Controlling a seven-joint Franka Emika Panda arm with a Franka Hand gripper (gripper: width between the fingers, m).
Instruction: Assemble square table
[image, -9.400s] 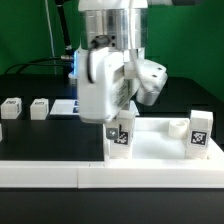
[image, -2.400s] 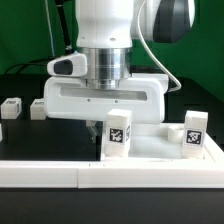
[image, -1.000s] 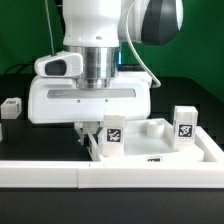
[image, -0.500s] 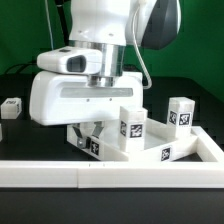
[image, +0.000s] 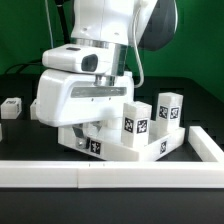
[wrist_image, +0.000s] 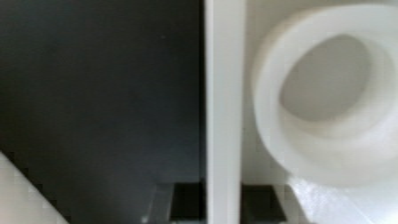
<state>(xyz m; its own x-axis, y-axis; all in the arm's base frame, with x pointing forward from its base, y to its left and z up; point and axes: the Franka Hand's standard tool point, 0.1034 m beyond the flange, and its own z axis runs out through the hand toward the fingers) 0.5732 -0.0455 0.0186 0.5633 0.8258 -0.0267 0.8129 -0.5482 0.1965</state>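
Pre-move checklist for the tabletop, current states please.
1. Gripper shut on the square table at its rim: ok.
2. Near leg and far leg upright on the slab: ok.
3. Slab squared to the front rail: not ok, it sits skewed.
4. Corner socket beside the grip empty: ok.
5. Loose leg apart from the arm, at the exterior view's left: ok.
6. Standing legs fully seated: cannot tell.

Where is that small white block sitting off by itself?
The lone block leg sits on the dark table at the exterior view's far left, apart from the square table.
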